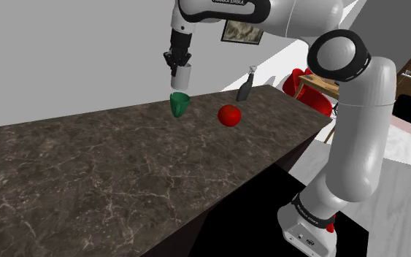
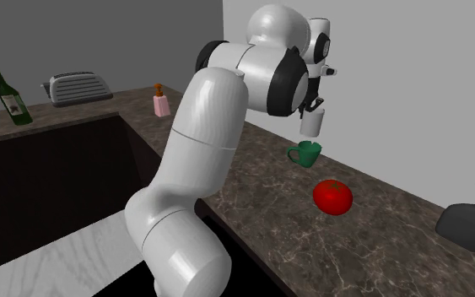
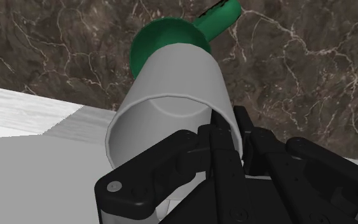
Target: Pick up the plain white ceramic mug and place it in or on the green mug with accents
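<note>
In the shoulder view the arm rises from the stand (image 1: 309,232) at lower right, arches across the top of the frame and points its wrist down at upper centre. There the gripper (image 1: 176,69) holds the white mug (image 1: 183,79) in the air just above the green mug (image 1: 179,104), with a thin gap between them. The green mug stands near the far edge of the dark marbled counter (image 1: 87,168), a red tomato (image 1: 230,115) just to its right and a grey spray bottle (image 1: 245,86) behind that; open counter spreads toward the lower left. In the second exterior view the elbow bulks at centre, and the white mug hangs right of it over the green one, whose handle points left. The counter's near edge drops into a black area at lower left. In the wrist view the fingers (image 3: 217,137) pinch the white mug's wall at its rim, with the green mug beyond its base.
</note>
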`<state>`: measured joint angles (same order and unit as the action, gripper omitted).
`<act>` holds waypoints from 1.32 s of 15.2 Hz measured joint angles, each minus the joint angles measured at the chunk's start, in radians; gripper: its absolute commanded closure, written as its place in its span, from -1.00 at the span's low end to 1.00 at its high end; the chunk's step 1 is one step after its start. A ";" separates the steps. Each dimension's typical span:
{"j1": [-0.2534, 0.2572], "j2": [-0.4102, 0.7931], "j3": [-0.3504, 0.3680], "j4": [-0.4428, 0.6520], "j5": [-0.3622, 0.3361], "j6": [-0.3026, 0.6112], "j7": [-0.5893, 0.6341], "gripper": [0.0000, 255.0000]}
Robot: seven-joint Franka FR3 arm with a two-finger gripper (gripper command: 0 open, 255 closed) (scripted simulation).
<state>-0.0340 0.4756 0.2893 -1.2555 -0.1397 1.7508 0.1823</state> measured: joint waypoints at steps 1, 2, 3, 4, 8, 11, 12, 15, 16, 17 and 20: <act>-0.001 -0.002 0.000 -0.016 0.000 0.014 0.002 1.00; -0.003 -0.001 -0.001 -0.028 0.000 0.027 0.000 1.00; -0.006 0.000 -0.002 -0.041 0.000 0.041 -0.002 1.00; -0.006 0.000 -0.002 -0.054 0.000 0.054 0.000 1.00; -0.010 -0.003 -0.002 -0.117 -0.001 0.113 0.004 1.00; -0.010 0.000 -0.003 -0.123 -0.003 0.123 0.005 1.00; -0.010 0.000 -0.003 -0.124 -0.003 0.124 0.005 1.00; -0.010 0.001 -0.003 -0.124 -0.003 0.125 0.005 -1.00; -0.010 0.001 -0.003 -0.124 -0.003 0.125 0.005 -1.00; -0.010 0.001 -0.003 -0.124 -0.003 0.125 0.005 -1.00; -0.009 0.001 -0.003 -0.124 -0.003 0.125 0.005 -1.00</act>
<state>-0.0435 0.4766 0.2864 -1.3793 -0.1425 1.8755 0.1878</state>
